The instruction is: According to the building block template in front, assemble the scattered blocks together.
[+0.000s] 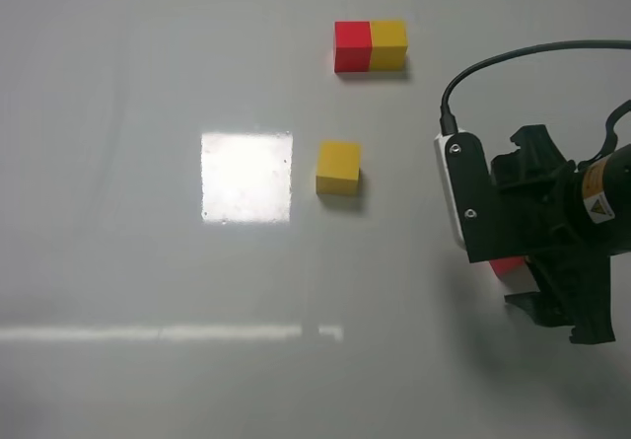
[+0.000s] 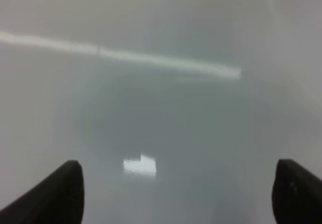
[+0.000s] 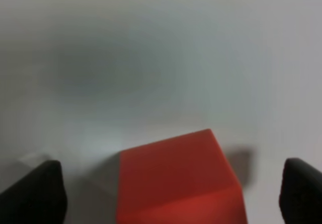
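Glossy grey table [image 1: 118,84]. Right gripper [image 3: 168,189] has its jaws spread wide, straddling the red cube [image 3: 176,178], no grip yet. That cube sits nearer than and right of the yellow cube [image 1: 338,168]. Left gripper [image 2: 176,191] is also spread, holding nothing. Template [image 1: 370,45] lies beyond the yellow cube, long axis left-right, red on the left. No containers.

This looks like a robotics lab or test bench. A bare, glossy grey-white table [image 1: 118,84] fills the overhead view, with the square glare [image 1: 246,177] of a ceiling light panel at 9 o'clock of centre and a strip-light streak [image 1: 168,333] toward 7 o'clock. At 4 o'clock stands a black robot arm [image 1: 537,212] with a black cable [image 1: 523,52] and a yellow warning sticker [image 1: 595,206]. Plain toy blocks such as the yellow cube [image 1: 338,168] lie on the table.
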`<state>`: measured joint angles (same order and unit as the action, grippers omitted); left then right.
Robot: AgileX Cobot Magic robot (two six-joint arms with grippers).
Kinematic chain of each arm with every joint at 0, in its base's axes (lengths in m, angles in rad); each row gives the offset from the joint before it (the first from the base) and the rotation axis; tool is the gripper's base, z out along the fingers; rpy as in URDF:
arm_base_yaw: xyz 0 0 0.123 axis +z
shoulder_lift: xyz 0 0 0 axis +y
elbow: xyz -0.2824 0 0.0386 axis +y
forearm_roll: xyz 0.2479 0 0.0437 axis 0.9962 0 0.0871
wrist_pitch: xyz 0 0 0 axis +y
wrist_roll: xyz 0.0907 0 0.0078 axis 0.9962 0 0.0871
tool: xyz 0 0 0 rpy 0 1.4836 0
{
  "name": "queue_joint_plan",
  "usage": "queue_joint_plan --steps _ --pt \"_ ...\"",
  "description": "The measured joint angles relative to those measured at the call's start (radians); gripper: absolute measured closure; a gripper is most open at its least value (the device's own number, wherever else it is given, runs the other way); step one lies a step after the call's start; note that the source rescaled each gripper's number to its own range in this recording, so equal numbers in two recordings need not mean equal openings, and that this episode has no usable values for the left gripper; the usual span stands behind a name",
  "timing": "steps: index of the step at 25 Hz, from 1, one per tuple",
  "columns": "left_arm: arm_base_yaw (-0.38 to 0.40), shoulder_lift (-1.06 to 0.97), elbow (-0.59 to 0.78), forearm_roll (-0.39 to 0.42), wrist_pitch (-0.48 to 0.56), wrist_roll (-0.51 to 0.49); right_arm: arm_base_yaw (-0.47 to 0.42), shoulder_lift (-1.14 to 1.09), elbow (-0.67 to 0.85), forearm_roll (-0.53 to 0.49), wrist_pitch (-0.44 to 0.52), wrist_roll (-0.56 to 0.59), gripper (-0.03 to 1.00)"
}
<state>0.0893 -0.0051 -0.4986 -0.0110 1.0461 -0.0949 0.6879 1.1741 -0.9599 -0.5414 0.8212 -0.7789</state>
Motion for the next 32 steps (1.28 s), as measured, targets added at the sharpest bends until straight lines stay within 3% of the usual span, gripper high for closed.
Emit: queue_joint_plan --steps 4,7,12,20,32 --pt "0.0 0.0 0.0 0.0 0.0 0.0 0.0 0.006 0.001 0.0 0.002 0.0 0.19" --pt "0.0 0.0 0.0 0.0 0.0 0.0 0.0 0.01 0.004 0.0 0.002 0.0 0.44" --pt "0.0 0.0 0.0 0.0 0.0 0.0 0.0 0.01 0.004 -0.003 0.003 0.0 0.95" --pt "0.0 0.0 0.0 0.0 0.0 0.001 0.0 0.007 0.001 0.004 0.01 0.019 0.96" --pt "0.0 0.0 0.0 0.0 0.0 0.001 0.11 0.005 -0.347 0.156 0.276 0.316 0.96"
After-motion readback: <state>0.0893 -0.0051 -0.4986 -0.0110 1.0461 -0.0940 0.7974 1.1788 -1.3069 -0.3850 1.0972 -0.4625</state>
